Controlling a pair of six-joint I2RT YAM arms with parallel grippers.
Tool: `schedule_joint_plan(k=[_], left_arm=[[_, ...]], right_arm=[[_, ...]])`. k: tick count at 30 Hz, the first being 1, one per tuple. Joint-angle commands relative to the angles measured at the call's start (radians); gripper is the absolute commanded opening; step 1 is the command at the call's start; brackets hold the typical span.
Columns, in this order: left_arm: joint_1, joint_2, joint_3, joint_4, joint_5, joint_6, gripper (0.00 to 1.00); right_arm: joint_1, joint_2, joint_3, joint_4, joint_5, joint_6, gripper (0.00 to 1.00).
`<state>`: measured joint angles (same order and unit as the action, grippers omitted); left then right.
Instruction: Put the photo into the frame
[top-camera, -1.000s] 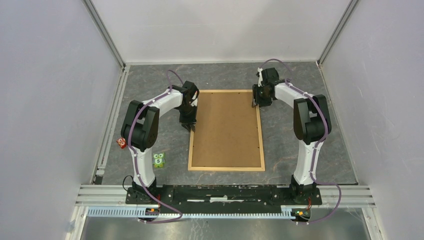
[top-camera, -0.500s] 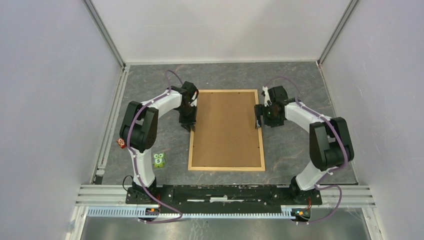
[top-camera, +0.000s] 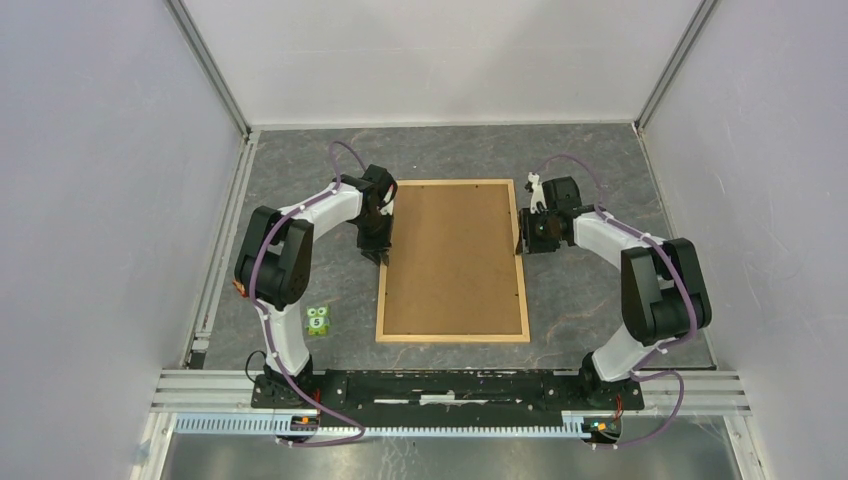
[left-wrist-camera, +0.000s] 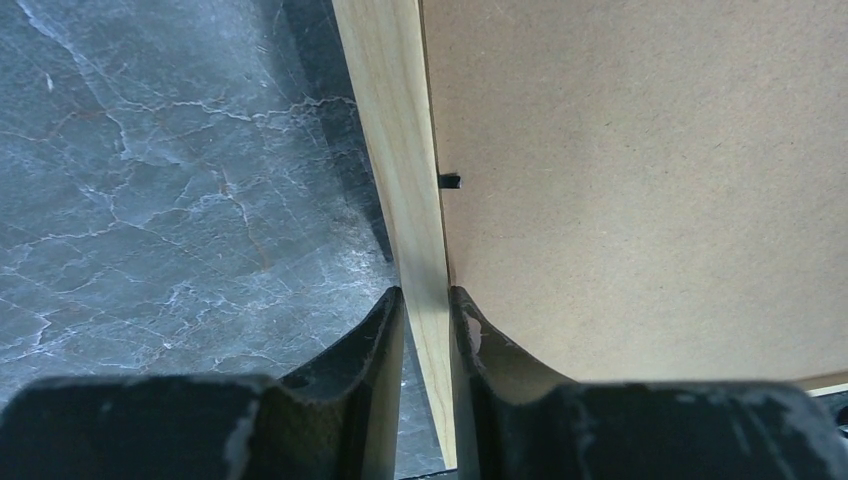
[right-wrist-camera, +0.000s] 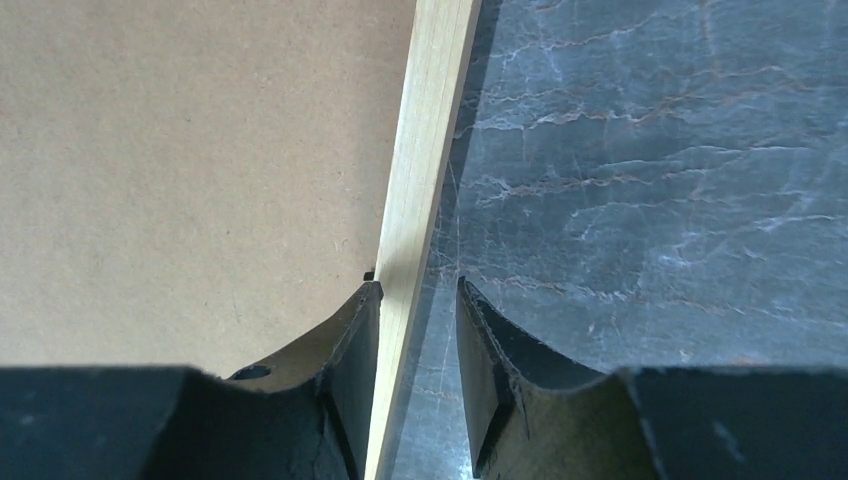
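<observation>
The thin pale wooden frame (top-camera: 453, 337) lies flat around a brown board (top-camera: 452, 260). The left gripper (left-wrist-camera: 425, 300) pinches its left rail; the right gripper (right-wrist-camera: 415, 290) straddles the right rail, spread.

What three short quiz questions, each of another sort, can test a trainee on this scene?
1. True or false: the left gripper hovers apart from the frame.
2. The right gripper straddles which strip of the frame? A) right long B) near short C) left long
3. Fill in: the frame's opening is covered by a brown ____.
Key: 1 false; 2 A; 3 backing board.
</observation>
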<state>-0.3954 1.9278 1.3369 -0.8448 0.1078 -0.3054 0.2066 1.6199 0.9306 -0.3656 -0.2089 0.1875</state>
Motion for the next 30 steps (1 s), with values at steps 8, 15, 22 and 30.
schedule_joint_plan(k=[8, 15, 22, 30], left_arm=[[0.001, 0.027, -0.005, 0.001, -0.021, 0.060, 0.27], [0.002, 0.025, -0.008, 0.001, -0.016, 0.060, 0.26], [0.002, 0.026, -0.007, 0.001, -0.006, 0.060, 0.24], [-0.002, 0.035, -0.010, 0.007, 0.010, 0.060, 0.24]], right_arm=[[-0.002, 0.054, 0.000, 0.014, -0.034, -0.004, 0.36], [0.010, 0.093, 0.020, -0.041, 0.117, -0.001, 0.32], [0.067, 0.160, -0.046, -0.052, 0.314, 0.050, 0.29], [0.081, 0.112, -0.060, 0.110, -0.149, 0.085, 0.36]])
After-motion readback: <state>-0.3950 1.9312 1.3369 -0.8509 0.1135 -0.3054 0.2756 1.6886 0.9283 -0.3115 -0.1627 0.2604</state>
